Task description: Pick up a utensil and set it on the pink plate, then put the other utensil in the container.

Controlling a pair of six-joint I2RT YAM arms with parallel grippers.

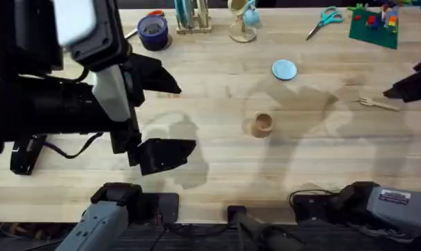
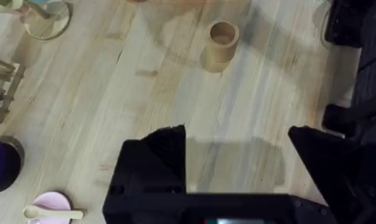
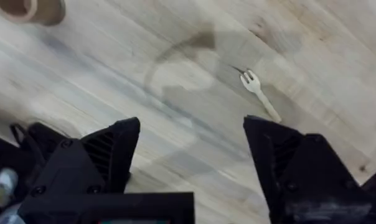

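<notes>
The small wooden spoon (image 2: 51,213) lies across the pink plate (image 2: 51,204), off to one side of my left gripper (image 2: 238,155). That gripper is open and holds nothing. In the overhead view the left gripper (image 1: 170,115) hangs high and large over the table's left part and hides the plate. The tan wooden container (image 1: 263,125) (image 2: 222,40) (image 3: 29,9) stands upright mid-table. The wooden fork (image 1: 378,104) (image 3: 259,93) lies flat at the right. My right gripper (image 1: 409,89) (image 3: 191,134) is open high above it, apart from it.
A light blue plate (image 1: 284,70) lies behind the container. A dark blue tub (image 1: 152,31) (image 2: 0,165), a wooden rack (image 1: 189,17), scissors (image 1: 325,17) and a green brick plate (image 1: 374,26) line the far edge. Bare wood surrounds the container.
</notes>
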